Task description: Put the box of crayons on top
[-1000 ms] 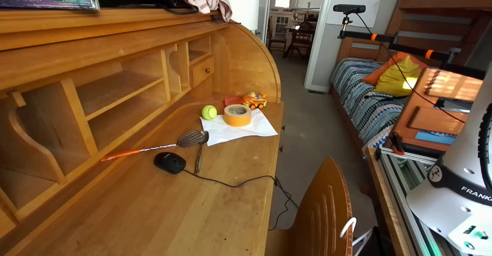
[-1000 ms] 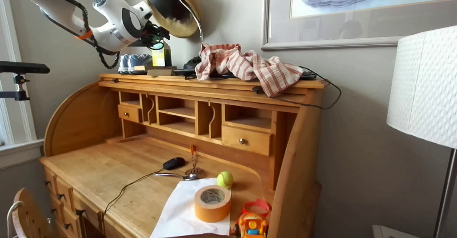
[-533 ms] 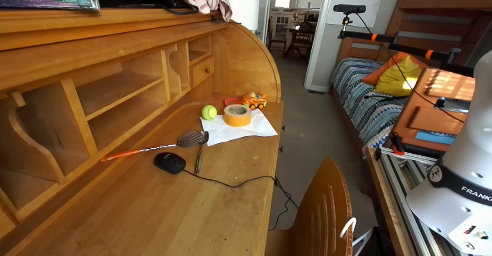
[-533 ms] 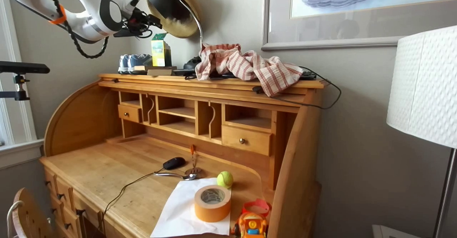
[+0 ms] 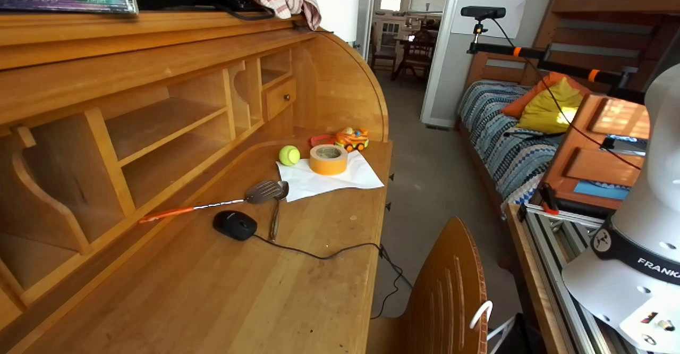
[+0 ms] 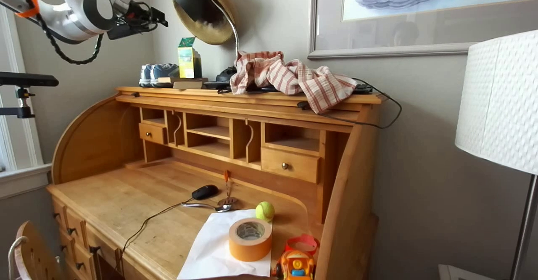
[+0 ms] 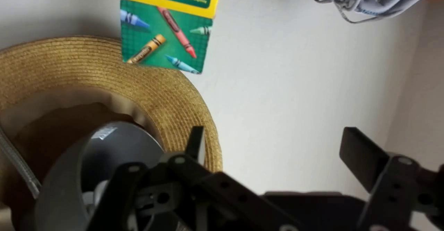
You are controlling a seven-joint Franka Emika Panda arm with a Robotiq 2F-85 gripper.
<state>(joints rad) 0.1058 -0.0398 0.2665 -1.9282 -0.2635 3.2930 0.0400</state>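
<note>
Standing tall up there, the green-and-yellow printed cardboard box of crayons (image 6: 189,61) is on top of the honey-coloured wooden roll-top desk (image 6: 138,183), right at the flat tan books (image 6: 188,85): on them or just behind, tough to call! The black two-fingered gripper (image 7: 272,147) hangs apart from it, spread wide, nothing between. So the placing looks done to me; what's left, I'd judge, is only parking the gripper clear. And the long axis? Close to vertical, green flapped end pointing up, yellow printed face showing in an exterior view.
</note>
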